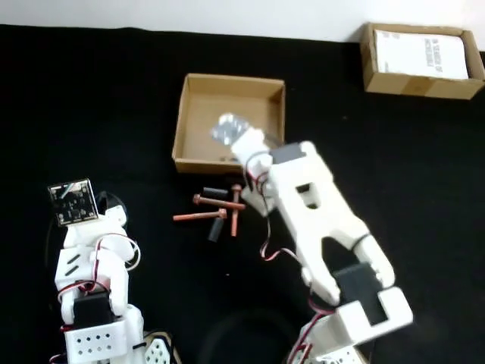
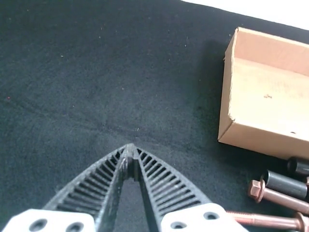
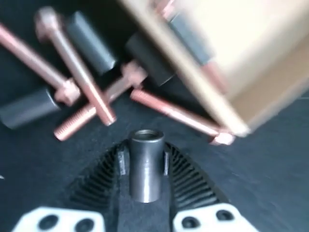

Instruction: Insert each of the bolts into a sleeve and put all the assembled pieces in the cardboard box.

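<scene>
So sleeve (image 3: 146,170) lengthwise in R pincer (image 3: 143,151).

Bare cloth (image 1: 106,106) beside cardboard box (image 1: 212,102); bolt heap (image 1: 218,205) just outside its near wall.

Soft, even light falls from overhead, so the black table cloth (image 1: 114,98) looks dim and matte while the white right arm (image 1: 318,220) glares almost washed-out, the cardboard box (image 2: 260,130) throws only 1 faint shadow beside its outer wall, and the sleeve (image 3: 146,164) carries a pale sheen.
</scene>
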Controlling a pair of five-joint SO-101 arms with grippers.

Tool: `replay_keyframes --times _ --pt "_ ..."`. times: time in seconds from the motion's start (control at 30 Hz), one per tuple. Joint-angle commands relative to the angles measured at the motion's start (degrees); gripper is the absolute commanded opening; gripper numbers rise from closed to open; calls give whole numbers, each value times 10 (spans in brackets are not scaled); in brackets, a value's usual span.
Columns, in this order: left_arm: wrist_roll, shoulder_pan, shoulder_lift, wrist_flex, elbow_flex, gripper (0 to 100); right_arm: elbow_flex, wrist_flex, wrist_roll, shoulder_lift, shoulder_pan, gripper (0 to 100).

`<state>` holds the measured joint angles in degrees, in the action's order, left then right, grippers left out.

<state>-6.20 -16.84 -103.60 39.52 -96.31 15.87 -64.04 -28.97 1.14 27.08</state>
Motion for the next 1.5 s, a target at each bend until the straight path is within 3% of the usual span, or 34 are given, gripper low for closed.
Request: replay_keyframes --times 0.0,0.17,0.33,0.47,0.63,0.87,1.07,1.27,1.47 --pt "-4 -5 -5 0 -8 9 -73 -65 62 109 -12 6" --pt "-4 17 13 0 -9 9 -85 -117 154 240 -45 6" --pt "-4 20 46 -2 -11 9 -84 -203 188 371 -99 6" --pt "-4 19 58 5 -12 9 -72 -261 216 473 -168 6" --pt "-4 19 54 61 -12 9 33 -256 237 622 -303 6" --pt "-2 36 58 138 85 8 349 -48 236 856 -548 6" --pt "-3 168 92 215 249 9 615 149 219 1040 -676 6" --pt "-4 263 332 227 411 9 696 216 216 1032 -752 6" --pt "-3 394 575 327 596 9 788 342 213 1040 -814 6"
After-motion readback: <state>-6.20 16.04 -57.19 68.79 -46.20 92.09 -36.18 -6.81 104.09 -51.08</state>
